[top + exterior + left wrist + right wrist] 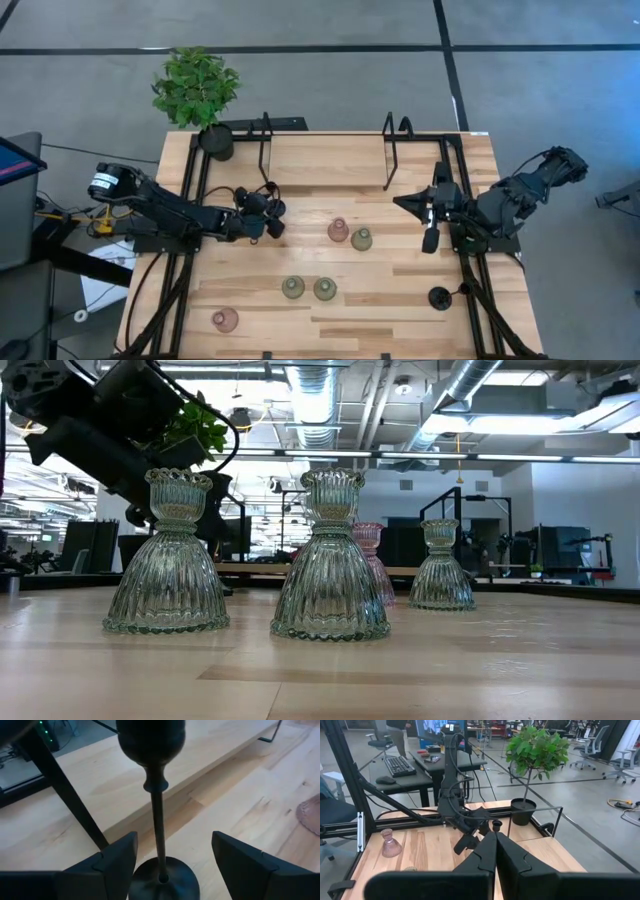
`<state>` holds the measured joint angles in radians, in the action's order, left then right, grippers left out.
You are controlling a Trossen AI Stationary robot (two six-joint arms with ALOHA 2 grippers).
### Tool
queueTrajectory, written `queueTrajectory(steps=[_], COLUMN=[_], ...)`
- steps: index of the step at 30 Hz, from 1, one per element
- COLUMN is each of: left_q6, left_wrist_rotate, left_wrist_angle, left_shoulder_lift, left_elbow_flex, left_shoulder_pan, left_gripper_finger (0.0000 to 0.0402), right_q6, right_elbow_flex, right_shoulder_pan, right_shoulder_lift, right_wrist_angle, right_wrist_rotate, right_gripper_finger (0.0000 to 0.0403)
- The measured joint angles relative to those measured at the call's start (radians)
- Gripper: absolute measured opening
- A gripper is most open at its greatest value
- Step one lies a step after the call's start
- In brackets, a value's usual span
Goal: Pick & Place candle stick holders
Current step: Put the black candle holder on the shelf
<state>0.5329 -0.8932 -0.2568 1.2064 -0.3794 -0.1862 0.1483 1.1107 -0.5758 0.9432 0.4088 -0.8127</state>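
A black thin-stemmed candle stick holder stands upright on its round base on the table, left of middle. My left gripper is open, with one finger on each side of the stem and not touching it. The holder's cup also shows in the right wrist view. A second black holder stands near the right front. Glass holders stand on their wide bases: pink, olive, olive, olive, pink. My right gripper is shut and empty at the right.
A potted green plant stands at the far left corner. Two tall black wire frames stand on a raised board at the far side. In the low view, olive holders stand close in front.
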Motion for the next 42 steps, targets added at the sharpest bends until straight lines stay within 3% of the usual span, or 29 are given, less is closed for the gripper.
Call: queueTrajectory(steps=[5, 15, 20, 24, 29, 34, 42], left_q6=[0.0, 0.0, 0.0, 0.001, 0.003, 0.003, 0.003], left_wrist_rotate=[0.0, 0.002, 0.091, 0.169, 0.215, 0.222, 0.22], left_wrist_angle=[-0.006, -0.007, -0.011, -0.019, -0.001, -0.006, -0.007], left_shoulder_lift=[0.0, 0.0, -0.001, -0.004, 0.0, 0.0, 0.0], left_elbow_flex=[0.0, 0.0, 0.0, -0.002, 0.001, 0.0, 0.001], left_shoulder_pan=[0.003, 0.003, 0.002, 0.003, -0.001, -0.001, -0.002], left_gripper_finger=[0.0208, 0.0078, 0.0029, 0.002, 0.0042, 0.0052, 0.0033], right_q6=[0.002, 0.002, 0.002, 0.001, 0.001, 0.001, 0.001], right_elbow_flex=[0.0, 0.0, 0.0, 0.0, 0.0, 0.0, 0.0], right_shoulder_pan=[0.0, 0.0, 0.0, -0.001, -0.001, -0.001, -0.008], right_shoulder_lift=[0.0, 0.0, 0.0, 0.0, 0.0, 0.0, 0.0], right_wrist_angle=[0.0, 0.001, 0.0, 0.0, 0.0, 0.001, 0.001], right_wrist_rotate=[0.0, 0.0, 0.003, 0.003, 0.003, 0.003, 0.004], right_gripper_finger=[0.0, 0.0, 0.0, 0.0, 0.0, 0.0, 0.0])
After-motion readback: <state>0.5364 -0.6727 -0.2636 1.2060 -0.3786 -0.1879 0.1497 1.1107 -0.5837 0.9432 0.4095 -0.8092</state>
